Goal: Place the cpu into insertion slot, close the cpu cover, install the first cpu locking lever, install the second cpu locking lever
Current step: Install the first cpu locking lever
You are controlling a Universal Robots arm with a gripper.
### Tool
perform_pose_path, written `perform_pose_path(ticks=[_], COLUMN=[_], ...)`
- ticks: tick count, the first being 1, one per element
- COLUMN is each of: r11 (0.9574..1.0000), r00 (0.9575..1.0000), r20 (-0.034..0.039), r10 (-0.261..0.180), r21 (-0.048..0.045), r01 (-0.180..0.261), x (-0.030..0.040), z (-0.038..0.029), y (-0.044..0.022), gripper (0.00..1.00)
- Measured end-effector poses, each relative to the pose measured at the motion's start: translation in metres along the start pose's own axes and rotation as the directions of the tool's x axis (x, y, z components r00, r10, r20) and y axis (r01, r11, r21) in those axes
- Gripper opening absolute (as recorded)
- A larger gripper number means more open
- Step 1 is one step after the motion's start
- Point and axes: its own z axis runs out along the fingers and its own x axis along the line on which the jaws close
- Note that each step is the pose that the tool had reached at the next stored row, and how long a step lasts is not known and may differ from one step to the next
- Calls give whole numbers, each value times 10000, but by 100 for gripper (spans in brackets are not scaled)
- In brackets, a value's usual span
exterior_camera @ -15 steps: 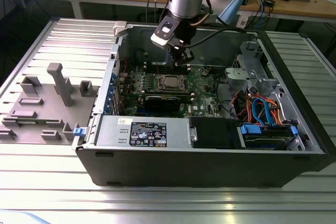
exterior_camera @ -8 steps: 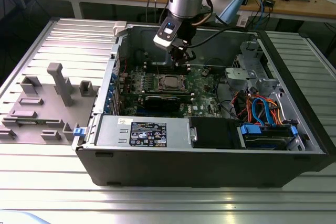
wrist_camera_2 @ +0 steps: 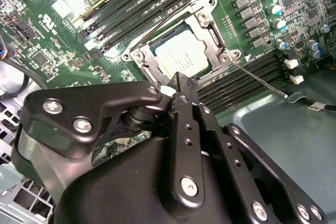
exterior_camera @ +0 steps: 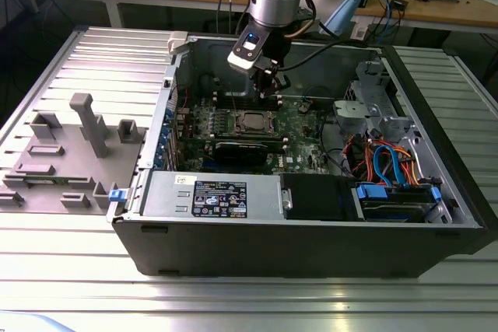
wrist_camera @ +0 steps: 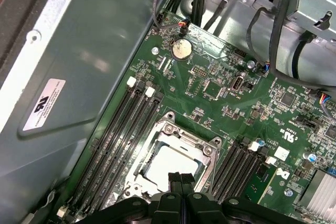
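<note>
- One grey fixture block (exterior_camera: 78,145) lies on the ribbed desk (exterior_camera: 62,270), at the exterior view's left.
- One open computer case (exterior_camera: 311,231) sits beside it, with a green board (exterior_camera: 303,126) inside.
- One cpu (wrist_camera: 170,162), flat and square with a silver-grey top, is seated in the insertion slot (wrist_camera: 142,169).
- One cpu cover (wrist_camera: 186,136), a silver frame, lies down around it.
- One thin wire lever (wrist_camera_2: 260,80) sticks out from the socket corner across the memory slots (wrist_camera_2: 241,85).
- One gripper (wrist_camera: 181,177) hangs close over the socket's edge, fingers pressed together, nothing seen between them.
</note>
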Motion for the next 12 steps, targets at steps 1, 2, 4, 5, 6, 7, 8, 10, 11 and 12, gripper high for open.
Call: perform_pose_path(ticks=[1, 2, 4, 5, 6, 7, 8, 10, 11, 12], r11=[10000, 10000, 10000, 10000, 10000, 9999, 9998, 9993, 9987, 9982], r00=[10000, 10000, 10000, 10000, 10000, 9999, 9998, 9993, 9987, 9982], r20=[0, 0, 0, 0, 0, 1, 1, 2, 4, 4], r10=[0, -1, -8, -28, -65, -133, -192, -366, -506, -607], r21=[0, 0, 0, 0, 0, 0, -1, 0, 0, 0], r01=[0, 1, 8, 28, 65, 133, 192, 366, 506, 607], x=[0, 0, 0, 0, 0, 0, 0, 0, 0, 0], z=[0, 0, 0, 0, 0, 0, 0, 0, 0, 0], y=[0, 0, 0, 0, 0, 0, 0, -1, -1, -1], gripper=[11, 11, 11, 11, 11, 11, 11, 11, 11, 11])
